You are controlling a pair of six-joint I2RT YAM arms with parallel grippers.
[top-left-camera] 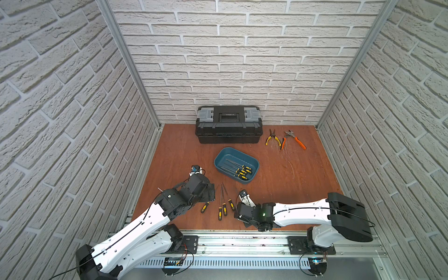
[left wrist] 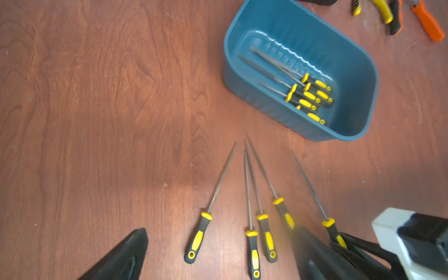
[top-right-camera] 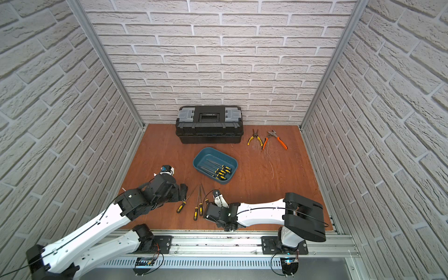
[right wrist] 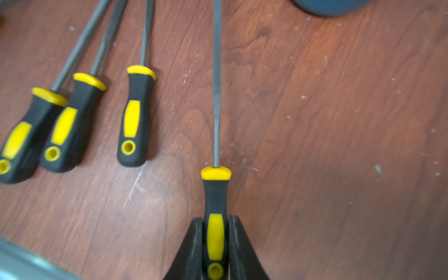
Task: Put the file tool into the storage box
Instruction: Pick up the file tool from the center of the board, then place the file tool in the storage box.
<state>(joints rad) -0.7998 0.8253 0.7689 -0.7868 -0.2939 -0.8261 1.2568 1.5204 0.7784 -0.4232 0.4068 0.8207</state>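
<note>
The brown wooden bench (top-left-camera: pixel 303 194) fills the lower middle of both top views, with a black toolbox (top-left-camera: pixel 229 128) against the back wall at centre. Just below it in the frame sits the teal storage box (top-left-camera: pixel 230 153), which holds several files (top-left-camera: pixel 242 171) with black and yellow handles; their number is hard to make out. Below the box, at lower centre, the right claw (right wrist: pixel 215 220) is pinching the file tool (right wrist: pixel 215 194) by the butt end of its handle, one finger on each side. The shaft runs straight up the right wrist frame, away from the claw. Its tip is cut off at the top edge, where only a sliver of the storage box shows at upper right. Whether the tool rests on the bench or hangs above it cannot be told. In both top views the arm's wrist hides the held tool. The left claw (left wrist: pixel 221 230) stands spread wide at the bottom of its wrist frame, holding nothing, and its blurred right-hand finger covers part of one handle. Four loose files (top-left-camera: pixel 220 213) lie fanned on the bench between the two claws. Two pliers (top-left-camera: pixel 272 139) lie at the toolbox's right.
</note>
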